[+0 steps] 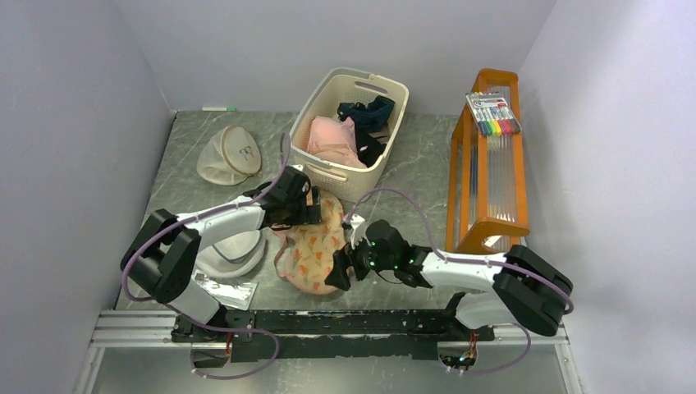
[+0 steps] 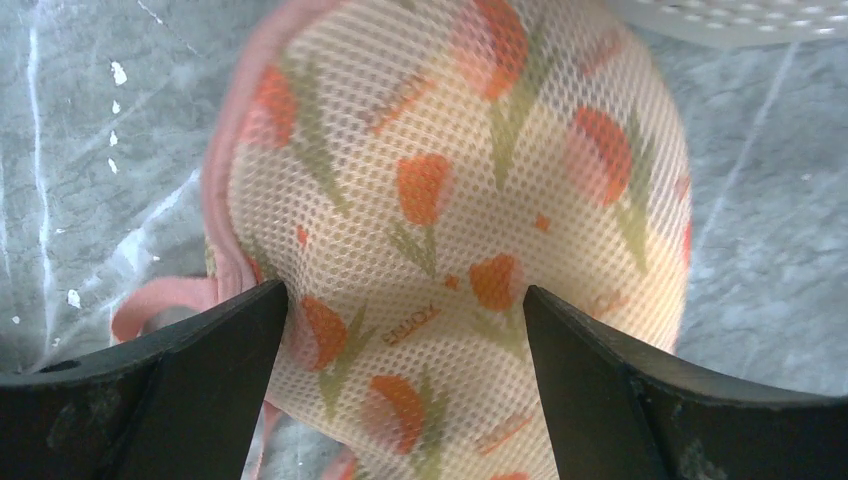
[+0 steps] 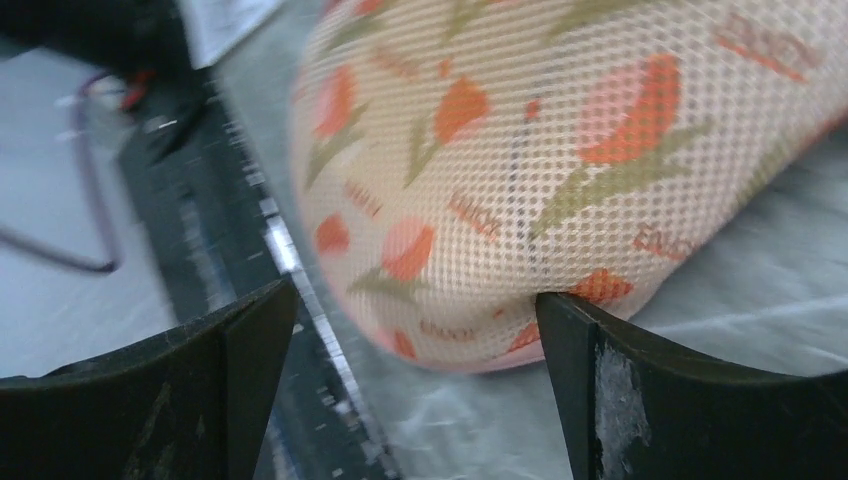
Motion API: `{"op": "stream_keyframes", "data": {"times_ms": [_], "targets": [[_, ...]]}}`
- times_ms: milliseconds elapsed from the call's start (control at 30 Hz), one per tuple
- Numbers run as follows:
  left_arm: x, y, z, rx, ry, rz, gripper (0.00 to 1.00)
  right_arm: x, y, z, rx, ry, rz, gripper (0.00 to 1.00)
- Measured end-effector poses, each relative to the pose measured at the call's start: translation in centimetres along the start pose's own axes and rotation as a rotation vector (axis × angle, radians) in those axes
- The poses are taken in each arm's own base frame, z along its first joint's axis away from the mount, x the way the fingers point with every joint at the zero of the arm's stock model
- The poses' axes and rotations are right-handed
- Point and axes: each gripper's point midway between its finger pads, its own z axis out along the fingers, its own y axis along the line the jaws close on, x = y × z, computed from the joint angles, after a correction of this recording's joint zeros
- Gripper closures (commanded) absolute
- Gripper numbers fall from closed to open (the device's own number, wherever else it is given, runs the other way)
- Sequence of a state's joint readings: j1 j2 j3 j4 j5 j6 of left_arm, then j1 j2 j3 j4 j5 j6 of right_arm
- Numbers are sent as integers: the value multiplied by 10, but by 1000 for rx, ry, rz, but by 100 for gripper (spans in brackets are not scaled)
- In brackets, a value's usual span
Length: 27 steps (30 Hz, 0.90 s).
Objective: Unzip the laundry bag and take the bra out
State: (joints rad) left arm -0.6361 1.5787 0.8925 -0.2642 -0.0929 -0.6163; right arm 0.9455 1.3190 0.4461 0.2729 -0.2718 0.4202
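Note:
The laundry bag (image 1: 314, 246), peach-pink mesh with orange prints, lies flat on the grey table just in front of the basket. My left gripper (image 1: 315, 207) is open over the bag's far end; in the left wrist view the bag (image 2: 450, 200) fills the gap between the spread fingers (image 2: 200, 390) of this gripper (image 2: 405, 330). My right gripper (image 1: 338, 276) is open at the bag's near right edge; in the right wrist view the bag's rounded end (image 3: 520, 170) lies just ahead of this gripper (image 3: 415, 330), touching the right finger (image 3: 640, 400). The bra is hidden.
A white basket (image 1: 341, 182) holds a pink and a dark navy garment. A beige round bag (image 1: 230, 154) lies at the back left, and a white mesh dome bag (image 1: 234, 250) under my left arm. An orange rack (image 1: 488, 180) with markers stands right. A silvery packet (image 1: 222, 289) lies near the front rail.

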Motion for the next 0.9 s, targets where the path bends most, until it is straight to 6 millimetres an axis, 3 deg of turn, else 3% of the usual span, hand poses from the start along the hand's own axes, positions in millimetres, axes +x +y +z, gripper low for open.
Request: {"op": "stream_keyframes", "data": {"times_ms": [133, 267, 433, 700, 800, 900], "targets": [[-12, -11, -14, 61, -63, 5, 1, -4, 40, -12, -197, -41, -21, 6], [-25, -23, -27, 113, -113, 20, 1, -35, 50, -22, -208, -142, -49, 3], [-25, -22, -23, 95, -105, 28, 1, -75, 14, -32, 40, -264, -22, 0], [-14, -27, 16, 54, 16, 61, 3, -87, -59, -62, 428, -302, 39, 0], [-11, -44, 25, 85, 41, 95, 2, -91, -69, -77, 493, -330, 45, 0], [-9, -73, 19, 157, 36, 151, 0, -99, -72, -90, 528, -376, 49, 0]]}}
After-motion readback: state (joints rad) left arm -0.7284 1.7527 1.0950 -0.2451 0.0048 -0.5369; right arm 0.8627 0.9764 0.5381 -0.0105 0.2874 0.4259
